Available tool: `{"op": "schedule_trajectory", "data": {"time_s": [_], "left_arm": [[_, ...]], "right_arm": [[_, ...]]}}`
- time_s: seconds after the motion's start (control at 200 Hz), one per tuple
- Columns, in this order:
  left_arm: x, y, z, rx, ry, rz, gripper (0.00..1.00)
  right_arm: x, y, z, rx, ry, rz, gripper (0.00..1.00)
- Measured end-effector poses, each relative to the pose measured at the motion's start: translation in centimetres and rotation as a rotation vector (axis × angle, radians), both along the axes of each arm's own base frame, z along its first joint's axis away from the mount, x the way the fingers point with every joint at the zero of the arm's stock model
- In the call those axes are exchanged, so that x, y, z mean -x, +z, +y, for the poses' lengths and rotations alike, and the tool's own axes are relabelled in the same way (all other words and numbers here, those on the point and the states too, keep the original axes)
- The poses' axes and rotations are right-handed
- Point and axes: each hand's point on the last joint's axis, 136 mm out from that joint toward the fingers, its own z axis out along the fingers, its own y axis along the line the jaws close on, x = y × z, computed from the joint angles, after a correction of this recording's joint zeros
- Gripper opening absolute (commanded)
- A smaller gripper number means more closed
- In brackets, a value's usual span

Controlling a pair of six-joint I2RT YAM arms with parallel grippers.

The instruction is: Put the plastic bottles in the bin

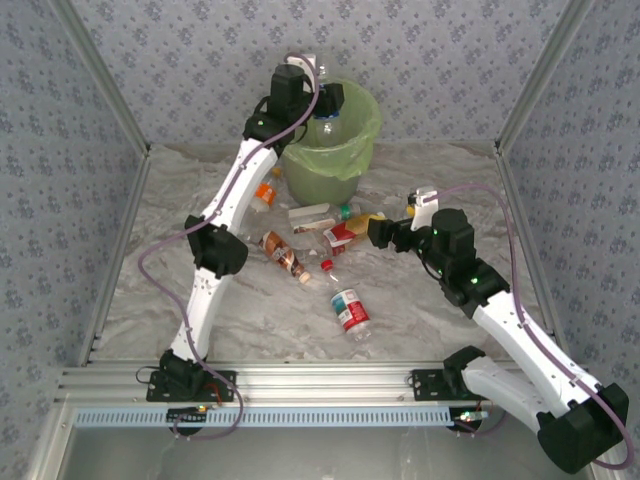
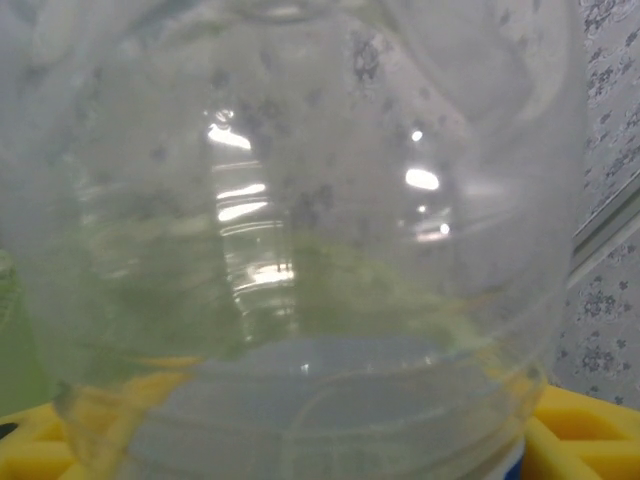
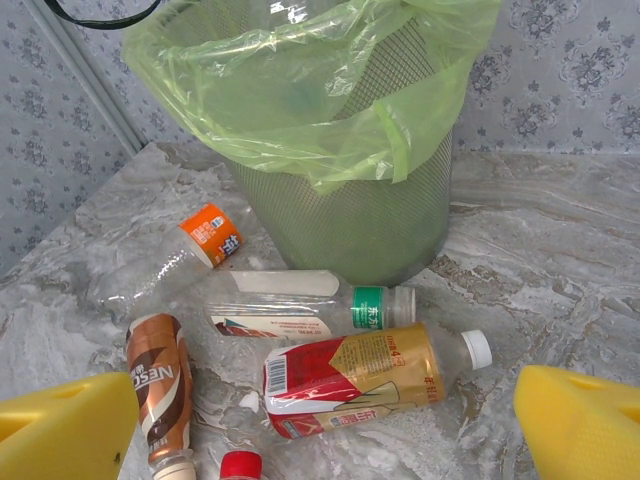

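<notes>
Left fingers [image 2: 590, 430] out over bin [image 1: 345, 165], clear bottle [image 2: 300, 250] at bin mouth so it drops inside, you'd judge. Yellow pads flank bottle base, right against it; can't tell whether gripping or loose. Your right fingers [image 3: 70, 430] spread wide, empty, well above table [image 3: 540, 290], likely staged for next pick. Red-label bottle [image 3: 355, 385] on its side just ahead, between them, not touching. Other plastic bottles [image 3: 158, 385] scattered near bin foot.
</notes>
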Motion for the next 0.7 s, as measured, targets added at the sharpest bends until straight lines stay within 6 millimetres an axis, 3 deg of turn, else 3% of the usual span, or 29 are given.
{"op": "schedule_trajectory", "data": {"time_s": [0.31, 0.395, 0.7], "left_arm": [[0.3, 0.0, 0.1, 0.014, 0.006, 0.024, 0.89], [0.6, 0.5, 0.1, 0.017, -0.008, 0.021, 0.99], [1.7, 1.5, -0.5, 0.034, -0.064, 0.030, 0.99]], "right_arm": [[-0.1, -0.2, 0.0, 0.009, 0.002, 0.002, 0.99], [-0.1, -0.2, 0.1, 0.010, 0.002, 0.003, 0.99], [-0.1, -0.3, 0.1, 0.011, 0.002, 0.005, 0.99]]}}
